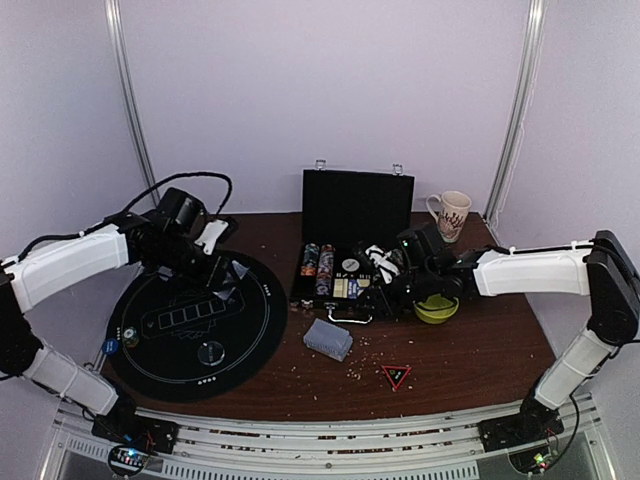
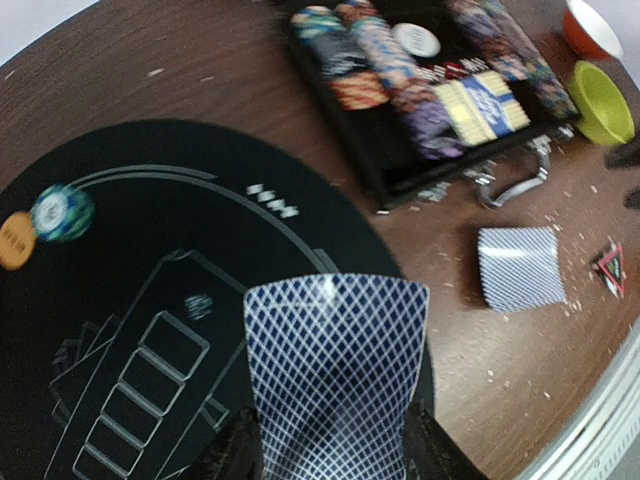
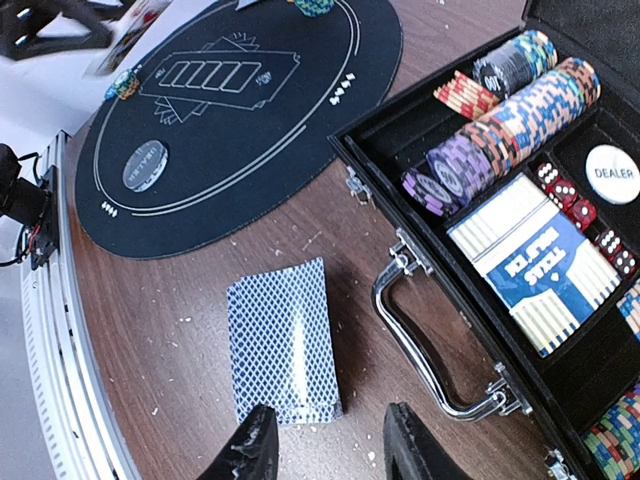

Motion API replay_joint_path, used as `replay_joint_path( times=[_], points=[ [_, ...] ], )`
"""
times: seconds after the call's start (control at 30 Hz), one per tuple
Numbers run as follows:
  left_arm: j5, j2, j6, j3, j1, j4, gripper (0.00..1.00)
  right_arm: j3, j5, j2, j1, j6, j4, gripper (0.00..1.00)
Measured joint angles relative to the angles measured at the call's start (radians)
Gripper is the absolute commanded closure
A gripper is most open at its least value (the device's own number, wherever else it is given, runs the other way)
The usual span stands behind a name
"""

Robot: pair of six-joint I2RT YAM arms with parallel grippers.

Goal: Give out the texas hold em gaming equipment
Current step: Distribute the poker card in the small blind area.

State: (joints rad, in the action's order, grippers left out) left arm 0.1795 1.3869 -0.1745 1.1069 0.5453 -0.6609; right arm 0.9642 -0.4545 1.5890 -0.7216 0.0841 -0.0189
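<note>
Left wrist view has the left tool [image 2: 335, 455] clamped on a single playing card [image 2: 335, 370], blue lattice back toward the camera, gripped at its side edges and slightly bowed, held above the near part of the black mat [image 2: 120, 250]. A lone card is very light, thin and slick; it flexes easily, so I judge a gentle squeeze across the edges best, since more pressure would buckle it and less would let it slide out. The rest of the deck [image 3: 280, 345] lies face down on the tabletop [image 3: 170, 330], between the mat and the open case [image 3: 360, 165]. As a stack it is firmer but can shear apart, so it is best taken by the long sides. The left arm reaches in from the left over the mat, wrist angled down. The right arm stretches in low from the right, in front of the case; the right tool [image 3: 330, 450] hangs with fingers apart and nothing between them, just short of the deck's near end
</note>
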Motion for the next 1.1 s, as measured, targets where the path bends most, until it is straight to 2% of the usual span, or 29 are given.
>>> replay_joint_path(
  times=[0.27,0.4,0.53,0.73,1.1],
  points=[
    [-0.076,-0.045,-0.068,-0.022,-0.47,-0.07,0.53,0.0,-0.014,-0.032,0.001,-0.035,0.03,0.61],
    [-0.109,0.001,-0.048,-0.002,-0.636,-0.069,0.54,-0.008,-0.035,-0.032,0.005,-0.056,0.036,0.6],
    [-0.148,0.111,-0.007,0.001,-0.778,-0.034,0.55,-0.011,-0.052,-0.032,0.012,-0.072,0.035,0.61],
    [-0.227,0.251,0.043,0.001,-0.866,-0.024,0.55,-0.013,-0.056,-0.032,0.021,-0.09,0.033,0.6],
    [-0.277,0.264,0.096,-0.063,-0.88,-0.016,0.53,-0.015,-0.059,-0.032,0.038,-0.105,0.028,0.6]
  ],
)
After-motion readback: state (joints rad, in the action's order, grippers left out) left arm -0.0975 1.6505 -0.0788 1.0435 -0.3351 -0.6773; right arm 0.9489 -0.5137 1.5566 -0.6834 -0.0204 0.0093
